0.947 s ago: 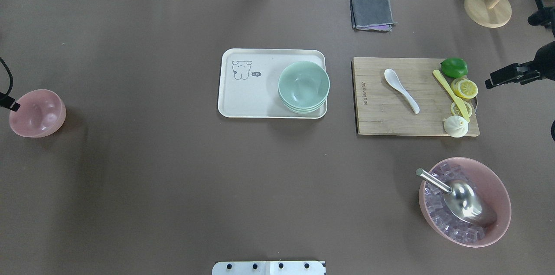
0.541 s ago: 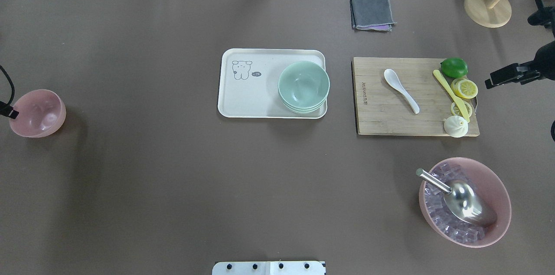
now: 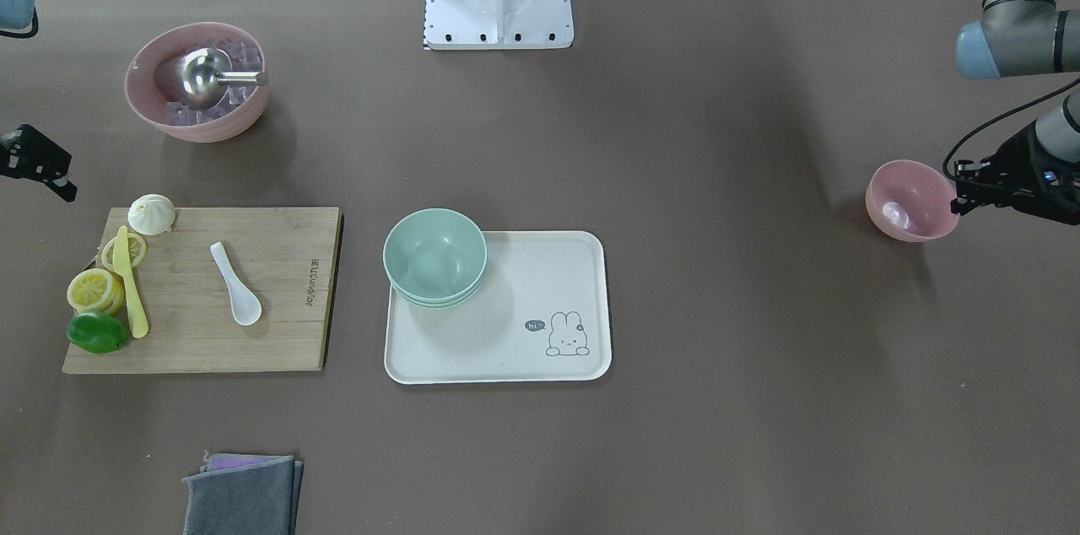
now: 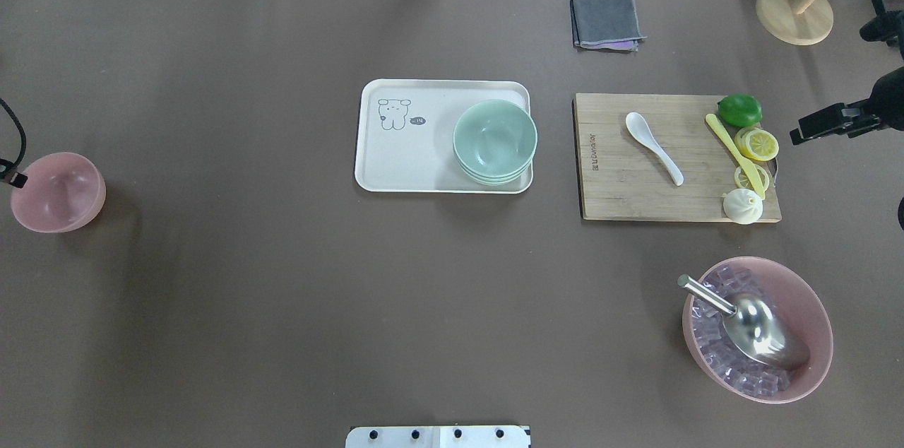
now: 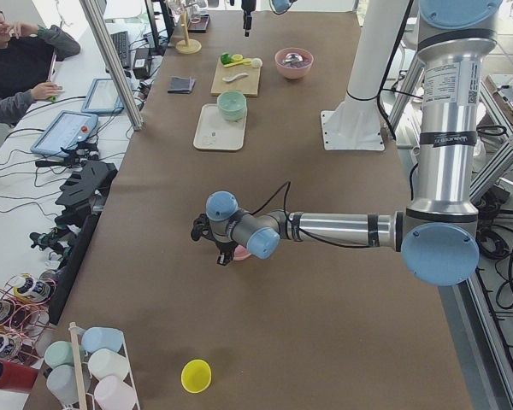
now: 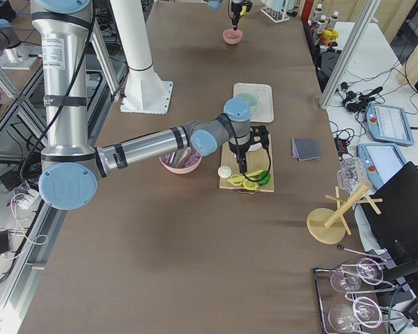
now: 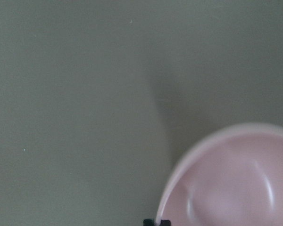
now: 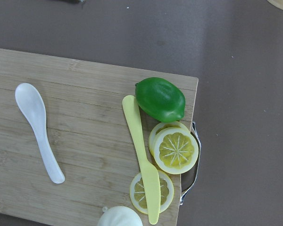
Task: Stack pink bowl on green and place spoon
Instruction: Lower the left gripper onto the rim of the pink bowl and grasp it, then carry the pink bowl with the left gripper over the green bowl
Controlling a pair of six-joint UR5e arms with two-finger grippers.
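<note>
The small pink bowl is at the table's far left, also in the front view and the left wrist view. My left gripper is shut on its outer rim. A stack of green bowls sits on the right end of the white tray. The white spoon lies on the wooden cutting board and shows in the right wrist view. My right gripper hovers off the board's right edge, empty and apparently open.
On the board lie a lime, lemon slices, a yellow knife and a white bun. A large pink bowl of ice with a metal scoop stands front right. A grey cloth and a wooden stand are at the back.
The pink bowl, held by my left gripper, has shifted slightly toward the robot's side and sits slightly more tilted than before. The right arm has not moved.
</note>
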